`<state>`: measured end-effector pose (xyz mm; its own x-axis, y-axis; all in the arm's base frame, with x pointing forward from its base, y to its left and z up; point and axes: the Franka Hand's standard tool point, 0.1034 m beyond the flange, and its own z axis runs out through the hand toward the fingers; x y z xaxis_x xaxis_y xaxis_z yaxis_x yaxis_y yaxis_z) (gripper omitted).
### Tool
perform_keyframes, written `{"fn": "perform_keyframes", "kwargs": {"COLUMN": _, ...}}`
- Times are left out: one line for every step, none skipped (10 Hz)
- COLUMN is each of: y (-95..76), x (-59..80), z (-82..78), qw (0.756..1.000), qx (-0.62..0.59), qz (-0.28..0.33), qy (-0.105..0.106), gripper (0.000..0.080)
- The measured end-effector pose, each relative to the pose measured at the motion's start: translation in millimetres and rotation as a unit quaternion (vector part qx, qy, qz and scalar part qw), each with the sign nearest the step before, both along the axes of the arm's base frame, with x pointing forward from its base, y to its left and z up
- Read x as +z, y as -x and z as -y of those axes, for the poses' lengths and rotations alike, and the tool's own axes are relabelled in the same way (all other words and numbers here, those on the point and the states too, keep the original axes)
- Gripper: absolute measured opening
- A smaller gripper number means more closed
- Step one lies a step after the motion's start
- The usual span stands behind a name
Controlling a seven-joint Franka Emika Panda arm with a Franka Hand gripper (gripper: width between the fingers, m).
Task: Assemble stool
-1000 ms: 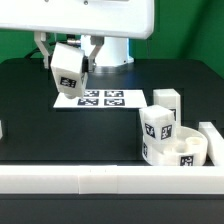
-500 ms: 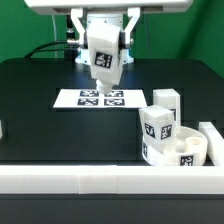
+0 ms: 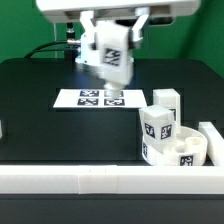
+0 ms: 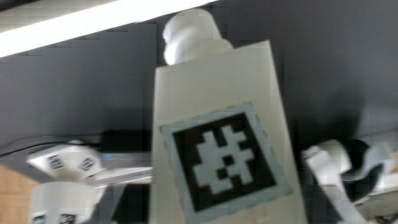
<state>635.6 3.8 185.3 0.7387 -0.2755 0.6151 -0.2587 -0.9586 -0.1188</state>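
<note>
The gripper (image 3: 109, 36) is clamped on a tagged white leg (image 3: 112, 58), holding it tilted in the air. Below it lies the marker board (image 3: 96, 99). Well off toward the exterior view's right sits the seat (image 3: 185, 150), with a second leg (image 3: 156, 125) upright at its edge and a third leg (image 3: 166, 100) just behind.

The white leg (image 3: 110, 55) and seat (image 3: 186, 152) look smooth plastic, the table (image 3: 40, 110) matt black.

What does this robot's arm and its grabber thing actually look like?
The gripper has a broad, boxy white body with two short whitish fingers beneath it. I can make out no markings or cables on it, and motion blur hides any finer detail.
</note>
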Motion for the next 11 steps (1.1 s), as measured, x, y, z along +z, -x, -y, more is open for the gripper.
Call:
{"fn": "perform_keyframes", "kwargs": {"y": -3.5, "x": 3.0, "z": -16.6, "qw": 1.0, "qx": 0.002, "qz": 0.005, "qy": -0.012, "gripper": 0.0327}}
{"fn": "perform_keyframes", "kwargs": {"y": -6.3, "x": 5.5, "z": -29.8, "qw": 1.0, "qx": 0.001, "qz": 0.009, "qy": -0.023, "gripper": 0.0327}}
{"fn": "perform_keyframes", "kwargs": {"y": -7.8, "x": 5.9, "z": -37.3, "qw": 1.0, "qx": 0.006, "qz": 0.01, "qy": -0.025, "gripper": 0.0327}}
{"fn": "perform_keyframes", "kwargs": {"y": -7.4, "x": 4.8, "z": -35.1, "qw": 1.0, "qx": 0.007, "qz": 0.009, "qy": -0.023, "gripper": 0.0327}}
{"fn": "perform_keyframes", "kwargs": {"y": -7.4, "x": 4.4, "z": -34.6, "qw": 1.0, "qx": 0.006, "qz": 0.008, "qy": -0.023, "gripper": 0.0327}}
{"fn": "perform_keyframes", "kwargs": {"y": -7.3, "x": 4.1, "z": -35.2, "qw": 1.0, "qx": 0.007, "qz": 0.008, "qy": -0.023, "gripper": 0.0327}}
{"fn": "perform_keyframes", "kwargs": {"y": -5.4, "x": 3.3, "z": -37.8, "qw": 1.0, "qx": 0.004, "qz": 0.015, "qy": -0.025, "gripper": 0.0327}}
{"fn": "perform_keyframes", "kwargs": {"y": 3.3, "x": -3.4, "z": -48.8, "qw": 0.999, "qx": 0.008, "qz": 0.02, "qy": -0.027, "gripper": 0.0327}}
{"fn": "perform_keyframes", "kwargs": {"y": 6.8, "x": -6.8, "z": -61.0, "qw": 0.999, "qx": 0.016, "qz": 0.016, "qy": -0.031, "gripper": 0.0327}}
{"fn": "perform_keyframes", "kwargs": {"y": 8.0, "x": -8.5, "z": -70.0, "qw": 0.999, "qx": 0.022, "qz": 0.014, "qy": -0.034, "gripper": 0.0327}}
{"fn": "perform_keyframes", "kwargs": {"y": 9.8, "x": -12.9, "z": -79.0, "qw": 0.999, "qx": 0.027, "qz": 0.011, "qy": -0.035, "gripper": 0.0327}}
